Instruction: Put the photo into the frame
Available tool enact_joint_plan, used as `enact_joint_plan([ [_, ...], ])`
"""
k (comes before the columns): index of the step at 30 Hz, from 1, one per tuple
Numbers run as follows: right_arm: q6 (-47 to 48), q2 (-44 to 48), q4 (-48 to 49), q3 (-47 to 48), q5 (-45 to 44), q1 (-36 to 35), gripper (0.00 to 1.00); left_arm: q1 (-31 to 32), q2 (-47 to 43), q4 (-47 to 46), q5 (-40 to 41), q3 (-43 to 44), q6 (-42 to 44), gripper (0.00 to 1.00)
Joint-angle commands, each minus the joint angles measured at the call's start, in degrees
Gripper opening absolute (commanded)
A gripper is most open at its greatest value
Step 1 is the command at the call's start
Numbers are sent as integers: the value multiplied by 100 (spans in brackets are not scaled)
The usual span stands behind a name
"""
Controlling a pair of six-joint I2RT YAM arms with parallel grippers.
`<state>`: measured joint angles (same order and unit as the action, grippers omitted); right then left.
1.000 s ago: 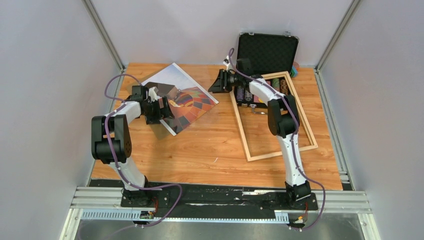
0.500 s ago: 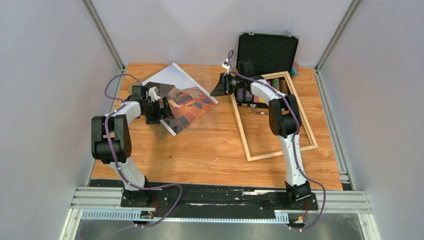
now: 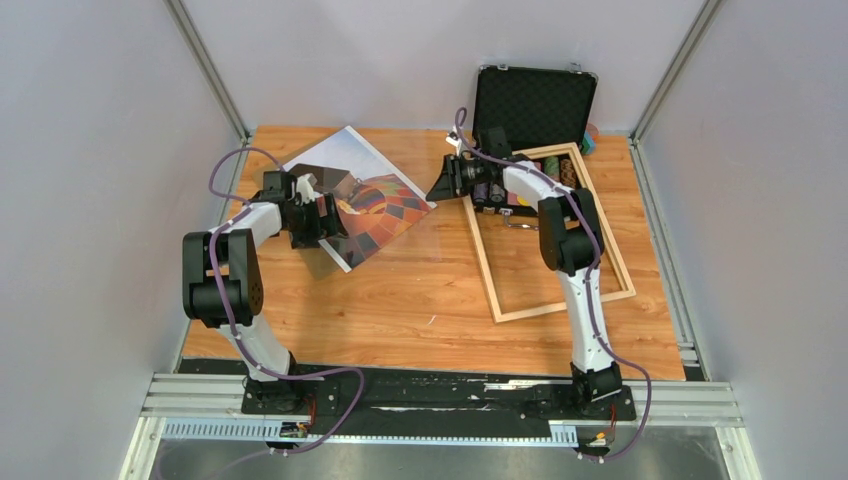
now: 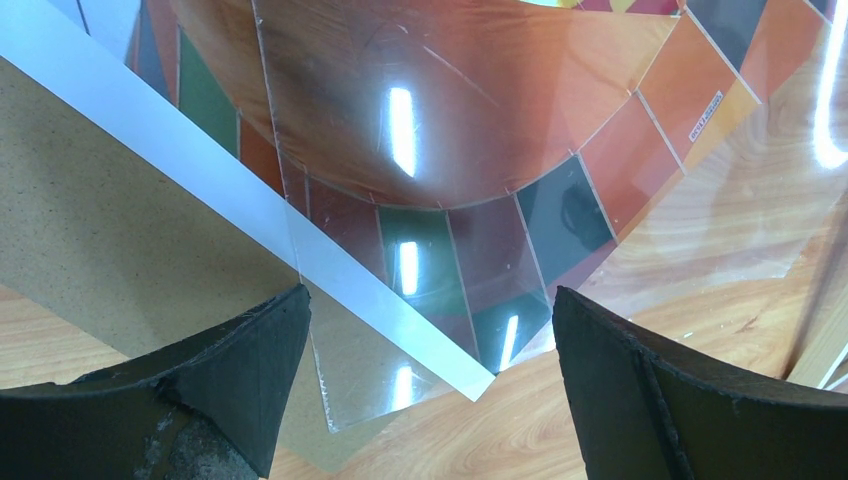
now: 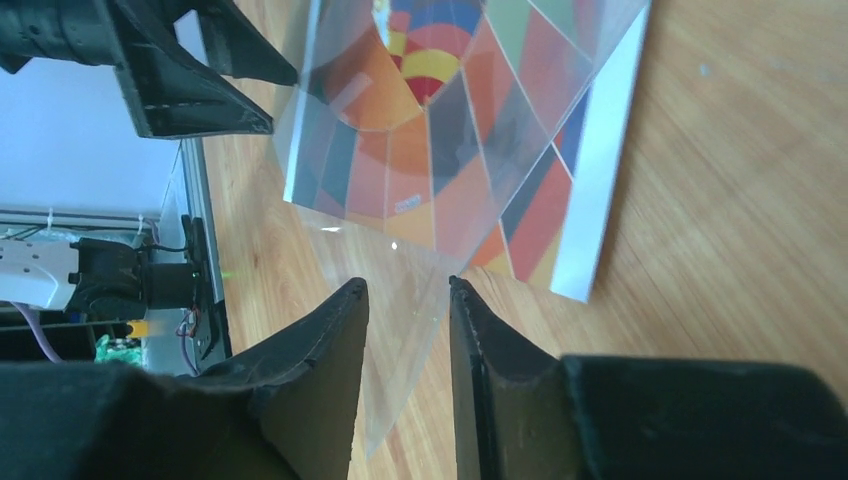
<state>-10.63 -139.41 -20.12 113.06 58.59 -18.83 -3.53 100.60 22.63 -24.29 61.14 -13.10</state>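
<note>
1. The table (image 3: pixel 420 300) is carrying everything. The frame (image 3: pixel 480 255) is lying flat on the right side, with its far end running up to the open black chip case (image 3: pixel 535 100).
2. The photo (image 3: pixel 375 205) is lying picture-up at the far left, well apart from the frame. In the left wrist view a brown backing board (image 4: pixel 100 220) is showing just beside its white border.
3. A clear sheet (image 5: pixel 400 270) is lying over the right part of the photo and reaching out over bare wood toward the frame. It is probably blocking any clean grasp of the print, so moving it looks like the step in hand.
4. The right gripper (image 5: pixel 406 300) is straddling the sheet's free corner. Its jaws are standing narrow with a gap showing, and nothing is pinched yet. It should be squeezing only that corner and staying off the photo's white edge just beyond. The lift should be going slowly, because the sheet looks thin, glossy and likely to slip or flex.
5. The left gripper (image 4: pixel 430 295) is hovering over the photo's near corner with its jaws wide, holding nothing. From there it could be pressing the print down so that it is not dragging along with the sheet.
</note>
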Motion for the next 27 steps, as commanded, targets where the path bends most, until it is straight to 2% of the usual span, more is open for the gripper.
enact_joint_plan([
  [1,-868,306,232,-626,66,-297,32,63,260,105,-185,-94,72,100],
  [8,-1985,581,839,-1196,-382,-297,31,62,254,110,-222,-86,62,100],
  [17,-2583,922,959,-1598,-780,-379,29,63,195,305,-251,-8,167,100],
  [27,-3388,1660,1134,-2683,-1326,-588,30,63,-243,860,-187,-93,692,100],
])
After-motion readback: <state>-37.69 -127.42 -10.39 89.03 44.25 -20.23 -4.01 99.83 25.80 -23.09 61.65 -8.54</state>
